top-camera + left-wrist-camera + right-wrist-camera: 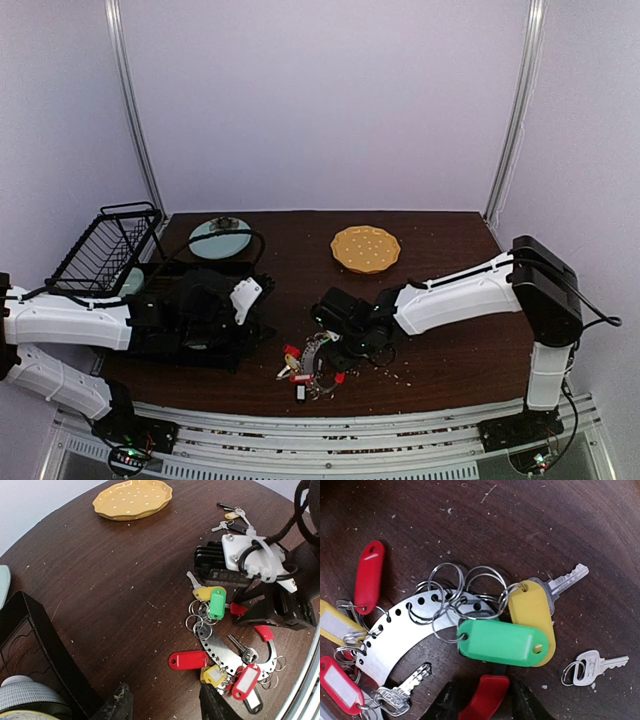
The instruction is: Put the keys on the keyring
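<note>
The keyring is a curved silver perforated strip point(395, 635) with a red curved section point(487, 695). It lies on the table in front of the arms point(312, 365) and carries split rings and red, yellow and green tags point(220, 650). My right gripper point(485, 702) is shut on the red section, low over the table point(338, 345). One key point(402, 692) hangs on the strip, and another point(565, 582) sits behind a yellow tag. A loose key point(592, 666) with its own ring lies to the right. My left gripper point(165, 705) is open and empty, just left of the keyring point(262, 335).
More loose keys point(232, 520) lie beyond the right gripper. A yellow plate point(365, 248) sits at the back centre, a pale blue plate point(220, 238) at the back left. A black wire rack point(105, 250) stands far left. A black tray point(40, 645) lies beside the left gripper.
</note>
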`<state>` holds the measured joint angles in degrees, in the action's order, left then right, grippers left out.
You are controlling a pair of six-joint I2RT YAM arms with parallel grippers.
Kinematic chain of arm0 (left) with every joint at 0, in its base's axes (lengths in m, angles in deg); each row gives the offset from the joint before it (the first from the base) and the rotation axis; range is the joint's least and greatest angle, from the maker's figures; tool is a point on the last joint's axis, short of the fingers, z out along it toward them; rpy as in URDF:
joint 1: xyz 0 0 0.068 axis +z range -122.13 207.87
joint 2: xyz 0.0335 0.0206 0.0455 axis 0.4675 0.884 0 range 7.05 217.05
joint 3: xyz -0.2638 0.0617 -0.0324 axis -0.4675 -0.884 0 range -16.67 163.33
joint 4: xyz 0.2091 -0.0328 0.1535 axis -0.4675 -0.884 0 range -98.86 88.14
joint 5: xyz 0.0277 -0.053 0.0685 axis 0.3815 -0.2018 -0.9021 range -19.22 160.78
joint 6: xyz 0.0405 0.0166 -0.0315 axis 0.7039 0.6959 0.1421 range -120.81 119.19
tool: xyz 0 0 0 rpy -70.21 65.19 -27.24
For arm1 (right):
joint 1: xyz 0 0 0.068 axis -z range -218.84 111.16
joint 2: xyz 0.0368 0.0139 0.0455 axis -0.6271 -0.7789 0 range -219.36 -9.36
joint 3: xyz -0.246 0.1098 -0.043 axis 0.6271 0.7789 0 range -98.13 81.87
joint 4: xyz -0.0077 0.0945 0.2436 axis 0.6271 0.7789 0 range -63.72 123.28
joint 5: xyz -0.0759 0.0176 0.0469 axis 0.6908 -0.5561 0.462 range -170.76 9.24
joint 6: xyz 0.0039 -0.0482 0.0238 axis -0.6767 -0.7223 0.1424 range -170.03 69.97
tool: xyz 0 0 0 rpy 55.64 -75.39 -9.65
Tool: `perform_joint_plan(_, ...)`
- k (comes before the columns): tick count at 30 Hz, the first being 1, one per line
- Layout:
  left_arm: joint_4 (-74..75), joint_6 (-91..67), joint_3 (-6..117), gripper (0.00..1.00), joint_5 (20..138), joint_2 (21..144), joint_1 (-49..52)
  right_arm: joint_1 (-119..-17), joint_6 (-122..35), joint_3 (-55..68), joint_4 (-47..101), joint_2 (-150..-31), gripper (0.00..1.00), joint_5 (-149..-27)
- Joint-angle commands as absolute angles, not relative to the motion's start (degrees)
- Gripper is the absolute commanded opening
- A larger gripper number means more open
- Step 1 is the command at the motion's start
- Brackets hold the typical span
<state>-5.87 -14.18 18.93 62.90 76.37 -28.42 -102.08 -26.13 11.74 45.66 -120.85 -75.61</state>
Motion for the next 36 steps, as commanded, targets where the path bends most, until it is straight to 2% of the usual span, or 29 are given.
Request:
perform_joint_plan(1,-5.8,-12.7,19.6,0.49,61.1,75.5,-27.9,-102.1,-25.0,15.2,53.5,-121.6,0.33,-73.8)
perform_joint_plan(10,-6.5,-9.5,20.8,0.49,59.9,75.7,-27.5,-98.9,-25.4,22.1,58.8,-113.0,0.28,-69.8)
perform_joint_plan(17,-7.1,-8.3,21.0,0.49,59.5,75.6,-27.0,-97.9,-28.7,22.4,63.3,-109.5,0.3,-73.0)
perform_joint_plan(26,-6.8,-5.8,21.0,0.5,59.1,75.1,-25.9,-88.8,-27.1,26.8,67.0,-99.9,0.36,-77.0)
perform_joint_plan(32,-6.1,-4.0,22.0,0.51,59.7,75.6,-24.3,-79.2,-26.4,27.0,67.3,-91.3,0.49,-76.7)
perform_joint_plan(36,-4.9,-2.9,23.9,0.53,59.3,75.1,-23.4,-75.2,-26.7,27.4,60.1,-86.3,0.6,-79.0)
